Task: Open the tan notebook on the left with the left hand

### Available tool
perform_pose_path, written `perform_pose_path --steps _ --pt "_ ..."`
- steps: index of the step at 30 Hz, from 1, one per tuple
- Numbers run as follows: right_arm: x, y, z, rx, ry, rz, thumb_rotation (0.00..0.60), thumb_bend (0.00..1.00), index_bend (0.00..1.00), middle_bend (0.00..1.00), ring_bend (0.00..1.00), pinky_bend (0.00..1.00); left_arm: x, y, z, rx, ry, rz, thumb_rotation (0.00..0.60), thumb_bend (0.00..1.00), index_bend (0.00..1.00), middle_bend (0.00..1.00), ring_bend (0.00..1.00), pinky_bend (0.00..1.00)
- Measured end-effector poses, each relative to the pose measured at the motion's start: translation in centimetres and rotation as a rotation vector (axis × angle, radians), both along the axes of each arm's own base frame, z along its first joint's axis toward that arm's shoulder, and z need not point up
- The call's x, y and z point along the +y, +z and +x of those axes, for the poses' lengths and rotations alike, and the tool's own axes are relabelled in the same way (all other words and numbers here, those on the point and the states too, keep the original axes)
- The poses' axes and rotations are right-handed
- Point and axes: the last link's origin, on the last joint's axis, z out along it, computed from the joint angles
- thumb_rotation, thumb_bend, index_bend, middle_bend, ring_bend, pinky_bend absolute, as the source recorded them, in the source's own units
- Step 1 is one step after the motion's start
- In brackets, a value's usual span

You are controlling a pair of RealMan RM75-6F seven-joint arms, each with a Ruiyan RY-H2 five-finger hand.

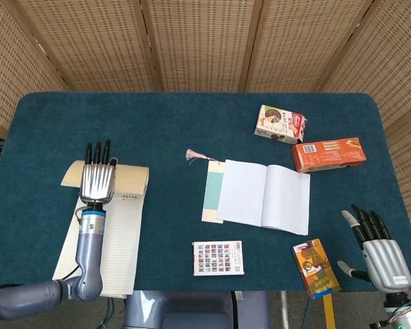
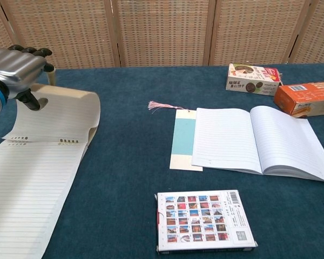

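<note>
The tan notebook lies open at the table's left, its lined page (image 1: 116, 240) (image 2: 27, 189) facing up. Its cover leaf (image 1: 131, 179) (image 2: 62, 110) is folded back beyond the binding and curls low over the table. My left hand (image 1: 97, 179) (image 2: 16, 70) grips the far edge of that leaf, fingers over the top and thumb underneath on the lined side. My right hand (image 1: 382, 250) hangs at the lower right, off the table's edge, fingers spread and empty; the chest view does not show it.
An open white notebook (image 1: 264, 195) (image 2: 259, 140) lies mid-table on a teal bookmark (image 1: 212, 192) with a pink tassel. A cookie box (image 1: 279, 124) and an orange box (image 1: 327, 153) sit behind. A patterned pack (image 1: 218, 258) and small orange box (image 1: 316, 267) lie near the front.
</note>
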Motion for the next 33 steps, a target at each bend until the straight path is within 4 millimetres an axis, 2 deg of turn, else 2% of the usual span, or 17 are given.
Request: perform_pose_path --steps 5,22,25,33 --pt "0.0 0.0 0.0 0.0 0.001 0.0 0.6 0.12 0.0 0.0 0.0 0.0 0.1 0.2 -0.2 -0.016 -0.019 0.01 0.6 0.16 0.0 0.0 0.0 0.0" --pt "0.1 0.0 0.1 -0.008 0.015 -0.006 0.6 0.12 0.0 0.0 0.0 0.0 0.4 1.6 -0.3 -0.042 -0.079 0.061 0.6 0.12 0.0 0.0 0.0 0.0" --pt "0.1 0.0 0.2 -0.012 0.02 -0.009 0.6 0.12 0.0 0.0 0.0 0.0 0.7 2.3 -0.1 -0.046 -0.107 0.081 0.6 0.1 0.0 0.0 0.0 0.0" --pt "0.0 -0.1 0.2 -0.015 0.025 -0.01 0.6 0.12 0.0 0.0 0.0 0.0 2.4 5.6 0.9 -0.061 -0.155 0.15 0.6 0.07 0.0 0.0 0.0 0.0"
